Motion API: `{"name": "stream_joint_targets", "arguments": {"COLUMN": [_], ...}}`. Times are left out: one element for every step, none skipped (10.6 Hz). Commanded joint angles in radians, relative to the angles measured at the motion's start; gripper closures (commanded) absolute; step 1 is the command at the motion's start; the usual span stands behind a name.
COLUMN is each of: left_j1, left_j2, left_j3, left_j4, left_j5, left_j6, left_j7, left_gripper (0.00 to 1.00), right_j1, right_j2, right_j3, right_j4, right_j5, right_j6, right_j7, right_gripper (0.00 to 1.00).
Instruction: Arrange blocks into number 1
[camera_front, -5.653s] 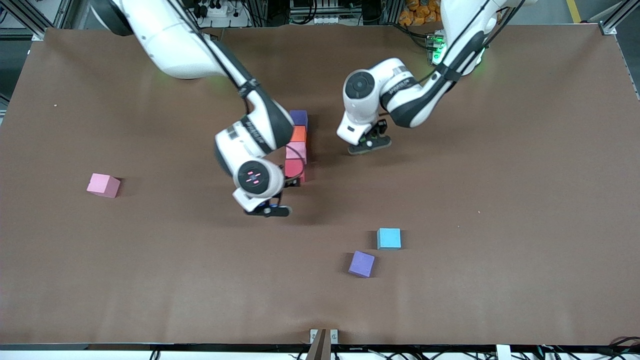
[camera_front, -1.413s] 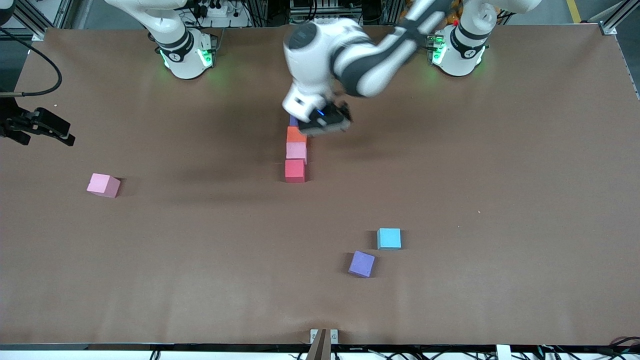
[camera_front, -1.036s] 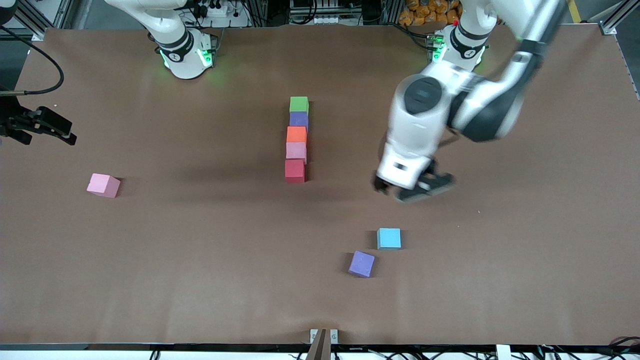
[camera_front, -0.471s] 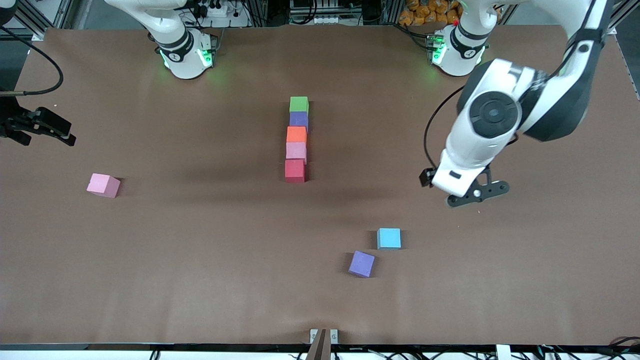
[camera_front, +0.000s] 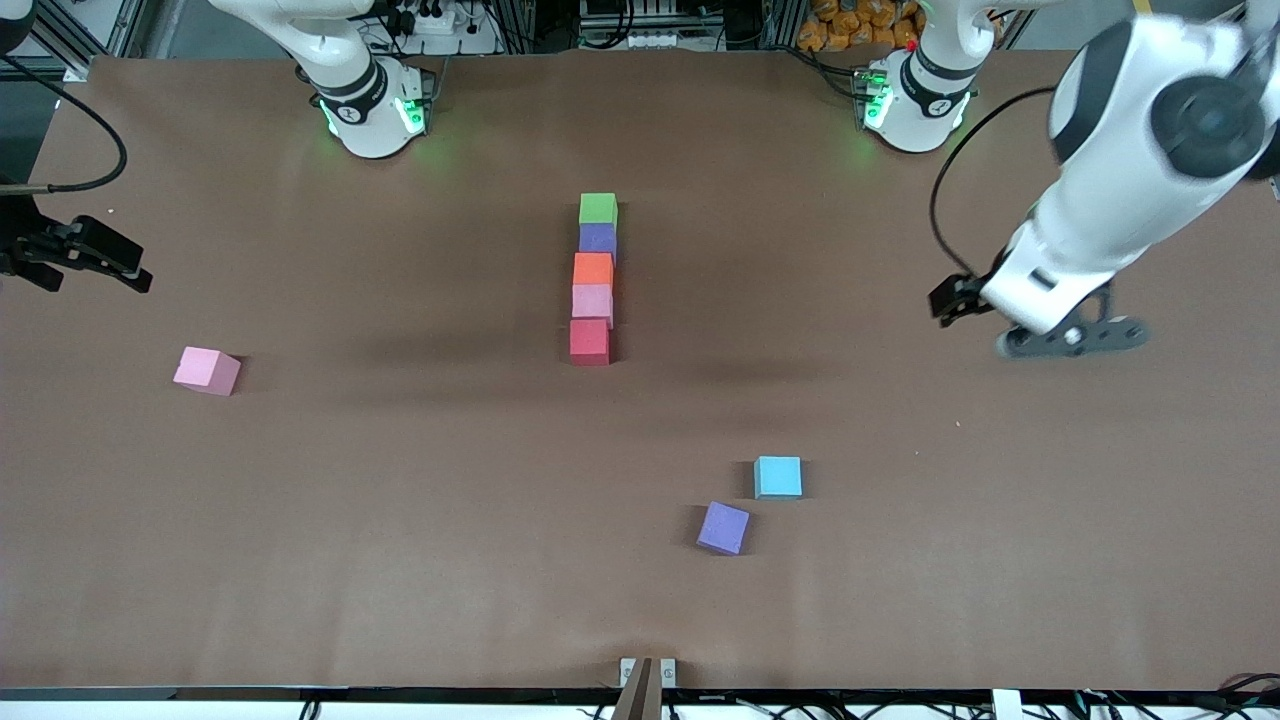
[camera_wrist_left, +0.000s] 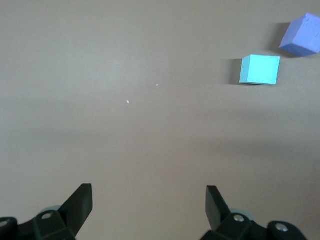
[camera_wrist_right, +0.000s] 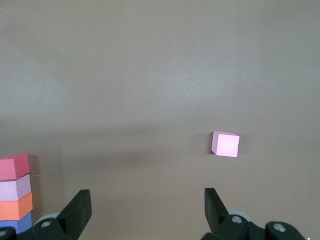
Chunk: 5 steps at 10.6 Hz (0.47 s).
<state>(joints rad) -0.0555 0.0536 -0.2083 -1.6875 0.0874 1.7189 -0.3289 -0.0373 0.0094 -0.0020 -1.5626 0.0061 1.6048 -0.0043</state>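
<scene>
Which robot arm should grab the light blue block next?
Probably the left. The left pincer hangs open over bare table toward its own end, and the light blue block lies toward that end from the column. The right pincer is open over bare table toward the right arm's end.

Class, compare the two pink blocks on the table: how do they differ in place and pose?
The pink block in the line sits squarely between the orange block and the red block, touching both. The lone pink block stands apart toward the right arm's end of the table, turned slightly askew and a little nearer the front camera. Both are plain pink cubes of equal size.
</scene>
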Motion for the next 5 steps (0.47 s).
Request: {"name": "stream_joint_targets", "arguments": {"left_j1": [-0.06,-0.057,-0.055,-0.053,-0.053], "left_j2": [-0.043,-0.052,-0.058,-0.073,-0.084], "left_j3": [0.102,0.107,0.107,0.107,0.106], "left_j4": [0.067,0.101,0.12,0.136,0.155], "left_j5": [-0.021,-0.02,-0.023,-0.032,-0.061], "left_j6": [-0.07,-0.102,-0.155,-0.192,-0.235], "left_j7": [0.104,0.176,0.224,0.241,0.267], "left_gripper": [0.0,0.0,0.0,0.0,0.0], "right_j1": [-0.003,-0.004,-0.021,-0.024,-0.021], "right_j2": [-0.011,-0.011,-0.002,0.001,0.001], "right_j3": [-0.003,-0.003,-0.003,-0.001,0.0], "right_j4": [-0.01,-0.011,-0.01,-0.008,-0.007], "right_j5": [-0.012,-0.014,-0.012,-0.008,-0.012], "right_j6": [-0.02,-0.028,-0.028,-0.029,-0.042], "right_j7": [-0.006,-0.005,-0.008,-0.003,0.001], "right_gripper": [0.0,0.0,0.0,0.0,0.0]}}
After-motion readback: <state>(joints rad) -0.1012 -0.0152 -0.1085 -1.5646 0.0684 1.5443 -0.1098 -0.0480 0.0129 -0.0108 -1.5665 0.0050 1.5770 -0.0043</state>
